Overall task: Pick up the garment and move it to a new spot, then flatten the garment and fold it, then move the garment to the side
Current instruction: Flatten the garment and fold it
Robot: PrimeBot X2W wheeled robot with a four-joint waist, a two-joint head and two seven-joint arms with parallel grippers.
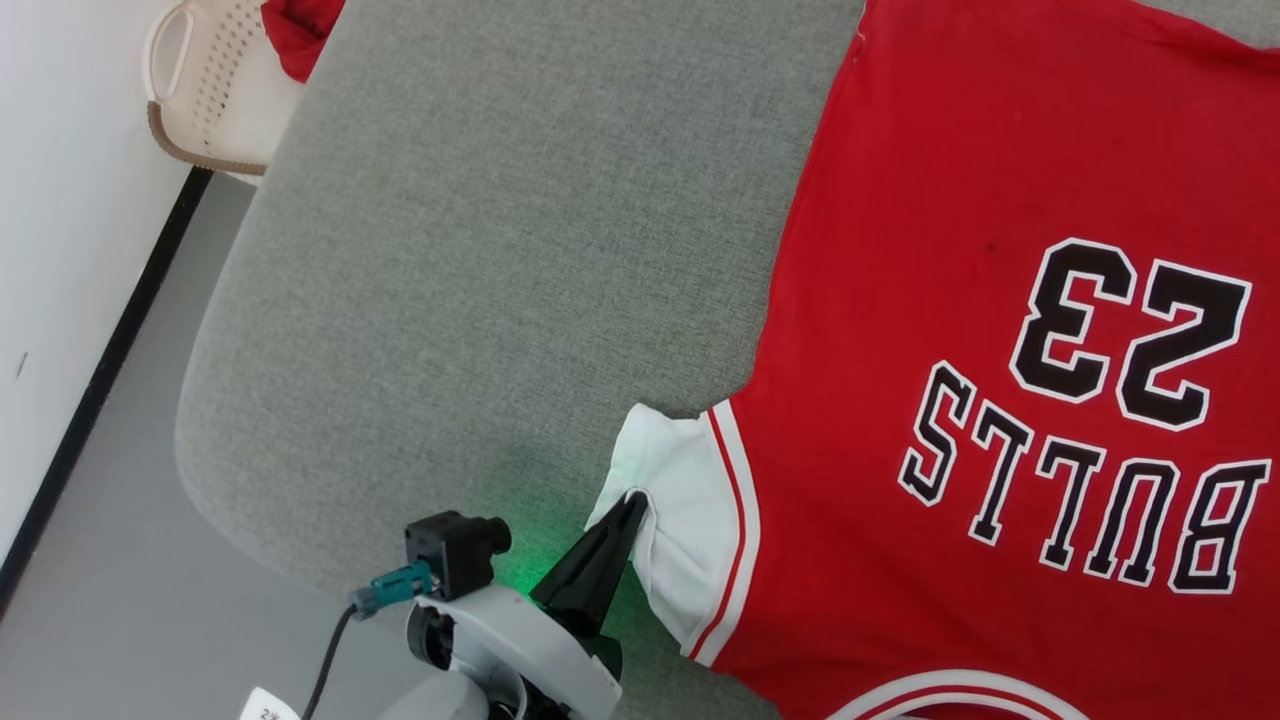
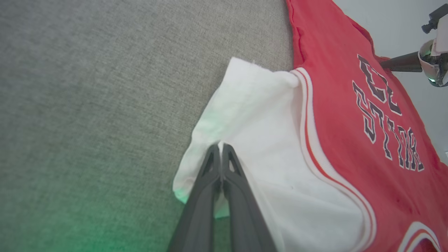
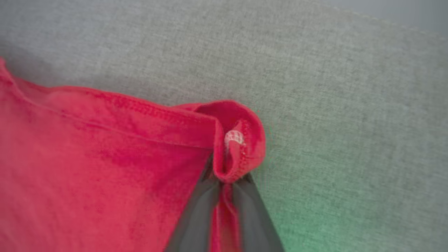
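Across a grey cushion [image 1: 480,250], the garment [image 1: 950,200] lies lettering-up on the robot's right side. The left gripper [image 2: 221,145] is clamped on its white sleeve [image 2: 259,115]; the right gripper [image 3: 229,178] pinches a curled red hem corner [image 3: 241,119]. Flattening well likely means drawing both holds apart evenly, kept low, so neither thin pinch slips free.

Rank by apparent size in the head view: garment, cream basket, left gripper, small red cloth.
1. the garment
2. the cream basket
3. the left gripper
4. the small red cloth, farther off and cut by the frame edge.
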